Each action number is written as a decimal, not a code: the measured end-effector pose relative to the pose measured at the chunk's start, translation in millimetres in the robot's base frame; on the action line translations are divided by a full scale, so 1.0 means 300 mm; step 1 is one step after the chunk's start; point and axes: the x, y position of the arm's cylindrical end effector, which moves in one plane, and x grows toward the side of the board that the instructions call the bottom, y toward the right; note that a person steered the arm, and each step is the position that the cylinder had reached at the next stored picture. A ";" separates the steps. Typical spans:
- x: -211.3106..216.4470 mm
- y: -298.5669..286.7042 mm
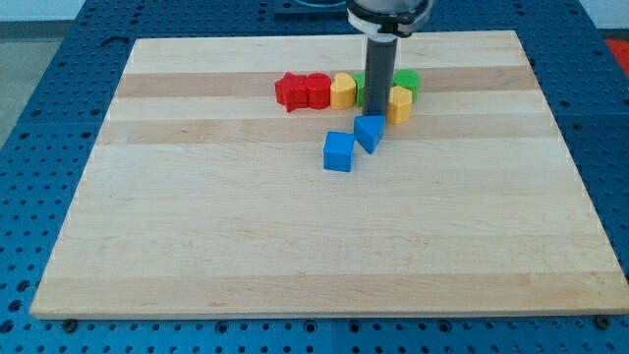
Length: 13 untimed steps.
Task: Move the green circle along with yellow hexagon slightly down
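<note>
Wooden board (295,246): my tip (378,113), bare rod gripping nothing, just left of green circle (407,81) and yellow hexagon (399,102).

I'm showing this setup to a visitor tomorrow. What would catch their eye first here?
First, the dark rod coming down from the view's top, my tip landing amid a cluster of blocks near the board's top. Red blocks, yellow blocks and green blocks form a row there, with two blue blocks just below it.
</note>
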 end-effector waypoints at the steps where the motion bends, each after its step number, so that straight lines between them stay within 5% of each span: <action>1: 0.002 0.013; 4: 0.126 0.205; 6: -0.199 0.374; 7: -0.361 0.318; 11: -0.223 0.061; 13: -0.309 0.099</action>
